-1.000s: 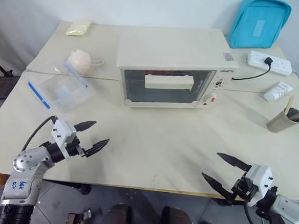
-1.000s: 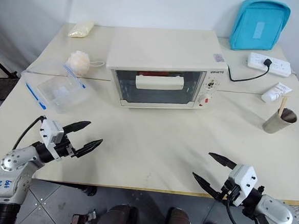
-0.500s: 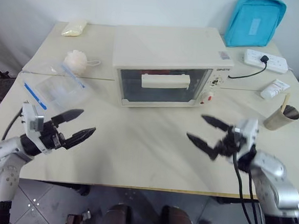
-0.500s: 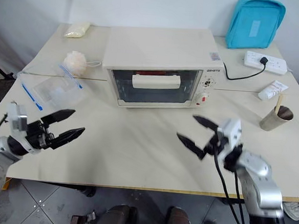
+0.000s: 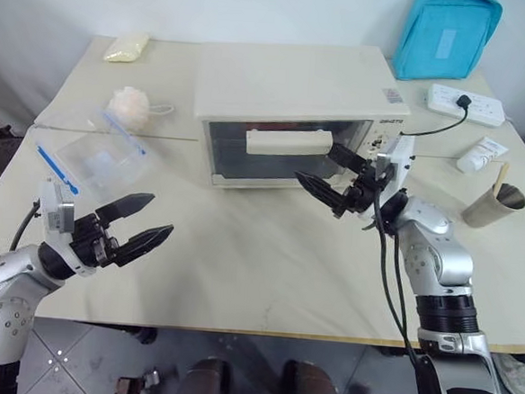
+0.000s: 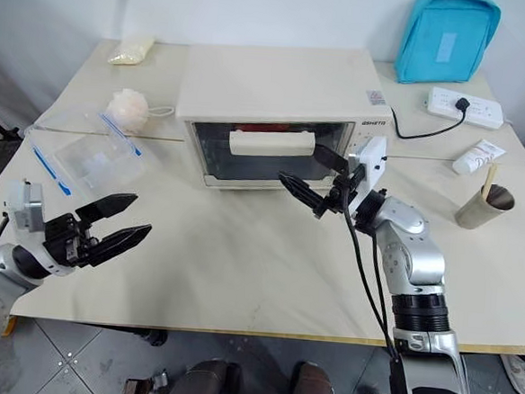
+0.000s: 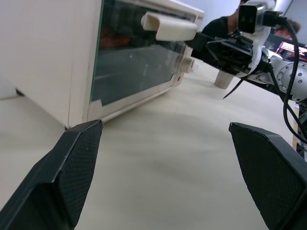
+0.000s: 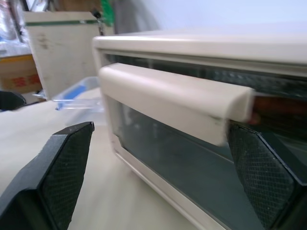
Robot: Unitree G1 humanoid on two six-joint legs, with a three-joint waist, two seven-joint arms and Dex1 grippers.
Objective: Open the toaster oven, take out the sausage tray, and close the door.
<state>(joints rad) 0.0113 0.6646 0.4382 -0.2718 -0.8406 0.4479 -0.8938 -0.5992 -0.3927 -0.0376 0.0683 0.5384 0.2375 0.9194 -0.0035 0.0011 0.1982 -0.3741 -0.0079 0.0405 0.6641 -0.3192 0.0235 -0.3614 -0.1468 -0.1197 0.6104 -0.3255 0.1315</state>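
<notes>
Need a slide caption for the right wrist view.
Open right end effector faces the closed oven door, its handle between the fingers.

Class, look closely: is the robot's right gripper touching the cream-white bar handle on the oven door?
Cannot tell. In the right wrist view the open right gripper brackets the cream-white bar handle, but no gap or contact shows plainly.

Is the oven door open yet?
No, shut. The door stands flush in the oven front; the open right gripper is just before its handle.

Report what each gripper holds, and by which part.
Nothing. The right gripper is open in front of the door handle; the left gripper is open over the table.
</notes>
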